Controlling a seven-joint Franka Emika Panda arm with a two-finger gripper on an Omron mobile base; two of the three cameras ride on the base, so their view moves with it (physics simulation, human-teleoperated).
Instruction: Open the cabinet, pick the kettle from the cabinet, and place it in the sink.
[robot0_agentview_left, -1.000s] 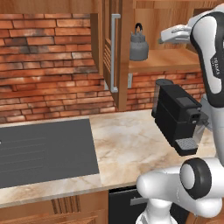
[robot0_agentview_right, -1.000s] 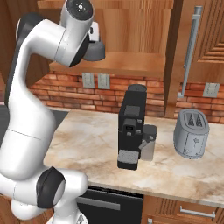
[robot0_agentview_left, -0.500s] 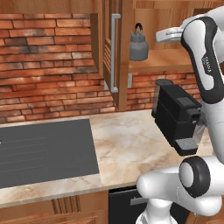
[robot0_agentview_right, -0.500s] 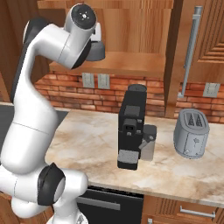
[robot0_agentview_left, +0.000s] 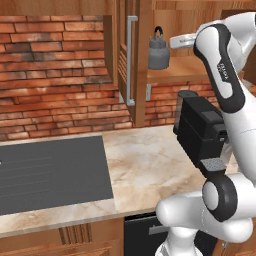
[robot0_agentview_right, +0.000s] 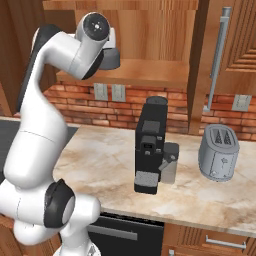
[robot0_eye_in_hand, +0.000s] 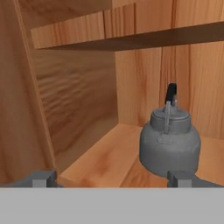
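Over the last second the white arm has swung its hand further in toward the open cabinet shelf, so that the wrist now sits just beside the kettle where it was well short of it; nothing else has moved and the base has not driven.

The reddish-brown wooden wall cabinet (robot0_agentview_left: 131, 60), with its long grey bar handles, stands with its doors swung wide, which is why the shelf is reachable at all. The small rounded grey metal kettle (robot0_agentview_left: 158, 52) with the thin black arched handle stands upright on that shelf, near its left end by the open door's edge and back from the front edge. The two-finger gripper (robot0_eye_in_hand: 111, 178) is held level with the shelf, with its jaws spread wide and nothing between them, seemingly to take the kettle's body from the side. The kettle sits off toward the right-hand fingertip (robot0_eye_in_hand: 179, 178) rather than centred, so I judge the hand needs to shift sideways before closing.

The left base view shows the kettle against the room, above the marble counter (robot0_agentview_left: 145, 165) and the boxy black coffee machine (robot0_agentview_left: 200, 132). The right base view partly hides the kettle behind the arm's upper joint but adds a grey metal toaster (robot0_agentview_right: 218, 152) near the counter's right end. The hand view alone shows the wide jaws and the sideways offset.
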